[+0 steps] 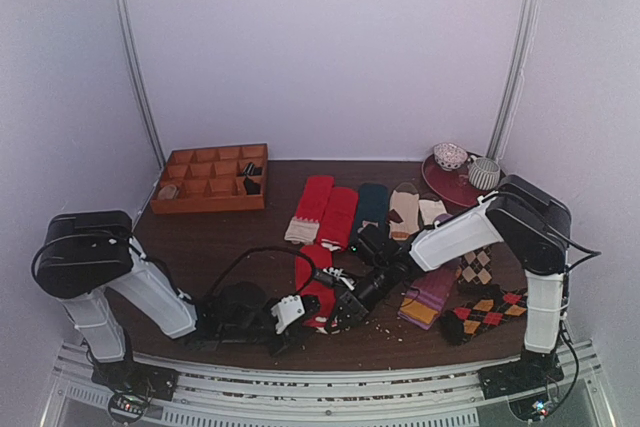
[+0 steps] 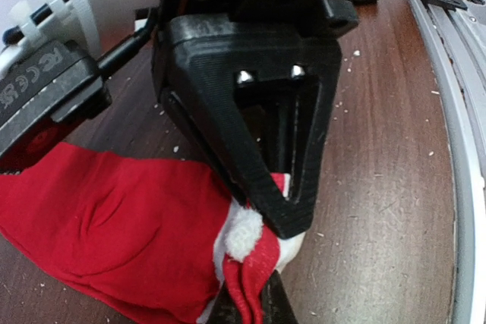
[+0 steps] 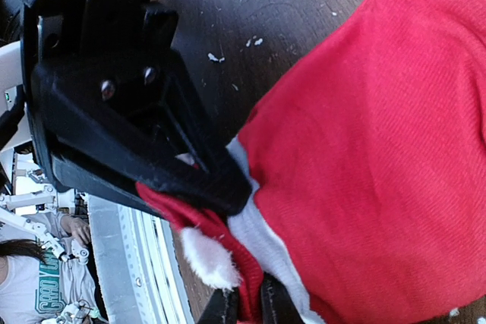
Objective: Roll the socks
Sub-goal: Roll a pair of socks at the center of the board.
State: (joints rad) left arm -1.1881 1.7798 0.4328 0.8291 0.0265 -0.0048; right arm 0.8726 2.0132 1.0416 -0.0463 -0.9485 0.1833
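Left claw (image 2: 262,263) and right claw (image 3: 231,252) both gripped the socks (image 2: 114,225). One tray (image 1: 205,206) at ten o'clock held small items (image 1: 251,186); one plate (image 1: 450,187) at two o'clock, two bowls (image 1: 450,155).

The widest open run of the dark brown wooden desk (image 1: 215,237) lies left of centre, between the orange-brown wooden compartment tray (image 1: 213,177) at the back left and the left arm's white link (image 1: 150,292). A narrower bare lane separates that tray from the back row of flat socks (image 1: 350,209).

Near centre is crowded. The left tool (image 1: 303,319) and right tool (image 1: 338,312) sit close together, both clamped on the long bright red socks (image 1: 315,272), and a black cable (image 1: 255,249) arches over them.

On the right, a purple sock with an orange end (image 1: 428,299) and dark argyle socks (image 1: 487,312) cover the desk. A dark red plate (image 1: 445,187) carrying bowls fills the back right corner.
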